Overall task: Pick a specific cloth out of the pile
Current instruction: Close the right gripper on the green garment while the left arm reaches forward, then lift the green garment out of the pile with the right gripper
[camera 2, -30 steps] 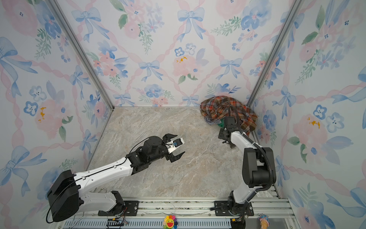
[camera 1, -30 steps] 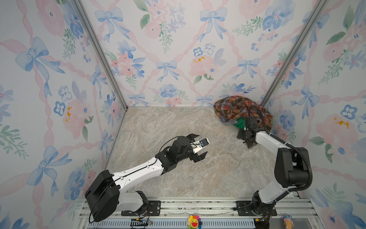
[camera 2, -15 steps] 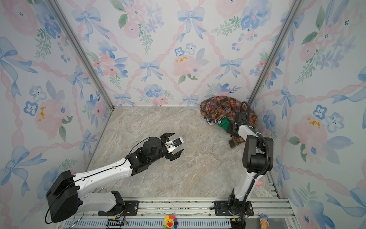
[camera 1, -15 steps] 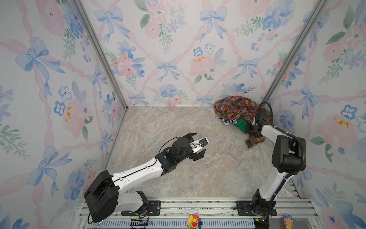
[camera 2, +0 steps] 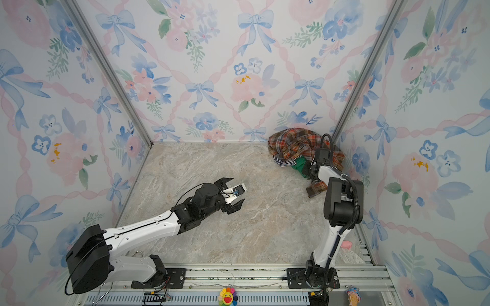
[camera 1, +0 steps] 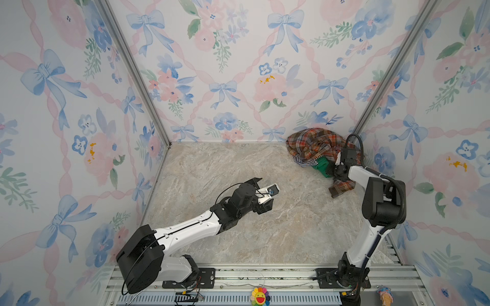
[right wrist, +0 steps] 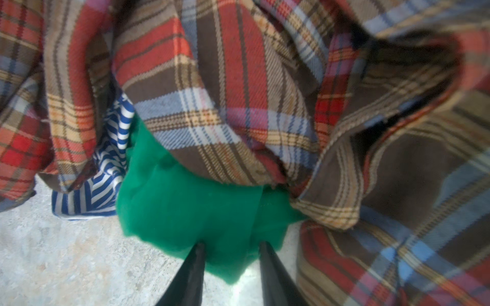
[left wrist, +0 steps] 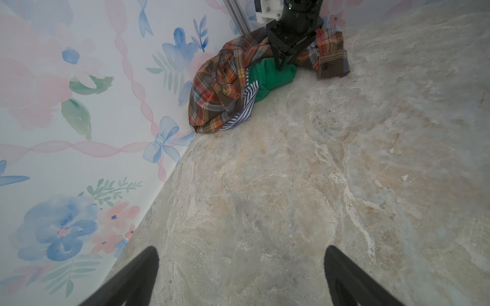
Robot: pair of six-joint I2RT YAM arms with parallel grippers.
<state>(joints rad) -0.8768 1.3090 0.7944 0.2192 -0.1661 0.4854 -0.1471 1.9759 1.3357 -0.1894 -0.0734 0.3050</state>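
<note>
Likely soft, light and limp, the cloth [right wrist: 185,206] offers its free fold at the edge of the pile [right wrist: 238,92], where the right gripper [right wrist: 230,245] straddles it, jaws narrowed; whether pinched, I cannot tell.

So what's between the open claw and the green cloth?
Nothing: just bare marble floor between the left gripper and the green cloth, seen in the left wrist view.

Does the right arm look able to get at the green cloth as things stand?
Probably yes: the right hand straddles the exposed edge of the green cloth with nothing between them; the plaid shirt covers only its far part.
</note>
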